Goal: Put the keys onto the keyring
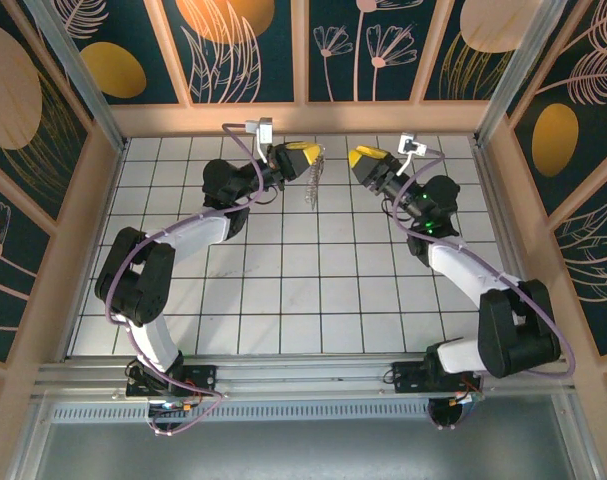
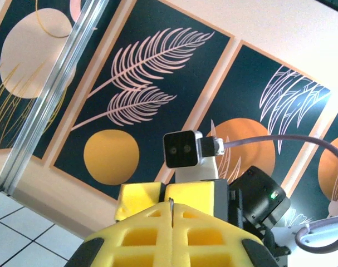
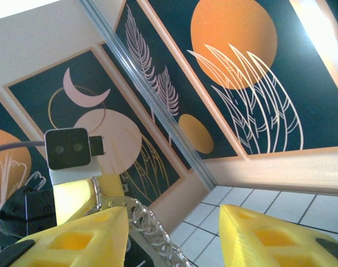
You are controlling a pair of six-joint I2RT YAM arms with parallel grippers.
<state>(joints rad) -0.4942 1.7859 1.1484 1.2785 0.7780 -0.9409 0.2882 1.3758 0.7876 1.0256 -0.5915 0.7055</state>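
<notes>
White tiles cover the table [image 1: 283, 290], and leaf-painted panels [image 1: 248, 45] are set behind it. Over its far part the left gripper [image 1: 305, 158] is clamped shut on the keyring [image 1: 312, 182], pinched at the fingertips, with its silvery chain [image 3: 152, 231] hung just below that gripper; whether keys are on it cannot be told. Near the left gripper, to its right and turned toward it, the right gripper [image 1: 360, 158] is held with its jaws apart.
</notes>
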